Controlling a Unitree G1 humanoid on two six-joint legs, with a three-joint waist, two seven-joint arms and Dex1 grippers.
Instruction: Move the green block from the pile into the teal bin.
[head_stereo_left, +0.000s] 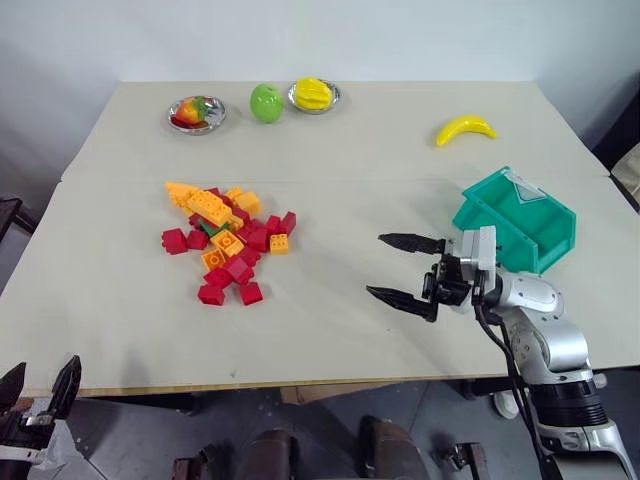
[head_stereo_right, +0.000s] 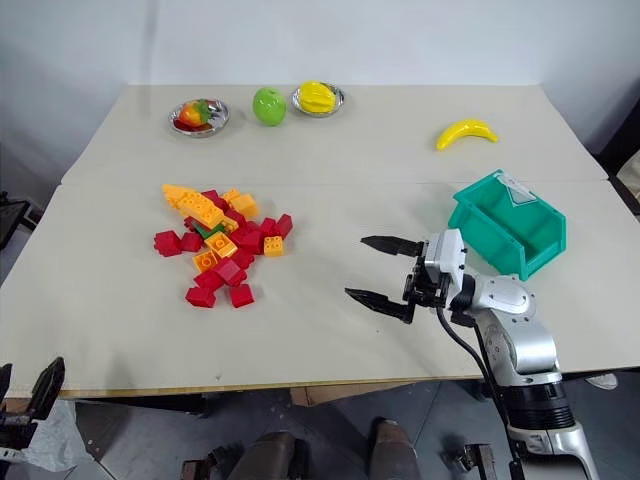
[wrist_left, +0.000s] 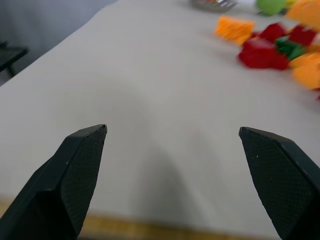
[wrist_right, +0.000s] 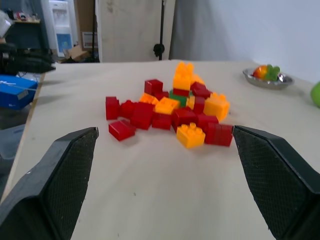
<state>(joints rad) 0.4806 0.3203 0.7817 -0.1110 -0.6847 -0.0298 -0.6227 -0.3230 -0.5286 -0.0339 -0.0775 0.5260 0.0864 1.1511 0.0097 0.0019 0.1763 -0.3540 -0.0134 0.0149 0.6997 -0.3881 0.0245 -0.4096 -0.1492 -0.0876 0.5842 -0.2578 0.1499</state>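
— Risk first: where is the green block now?

— It sits in the middle of the pile, mostly buried; red and orange bricks touch it on every side, so little of it shows.

— And the grippers?

— The right gripper hovers above the table between the pile and the teal bin, fingers spread wide, holding nothing. The left gripper is low at the near table edge, also wide open and empty.

— What may go wrong?

— I think wide fingers will catch a red neighbour (or push the heap apart), because the block has no free sides.
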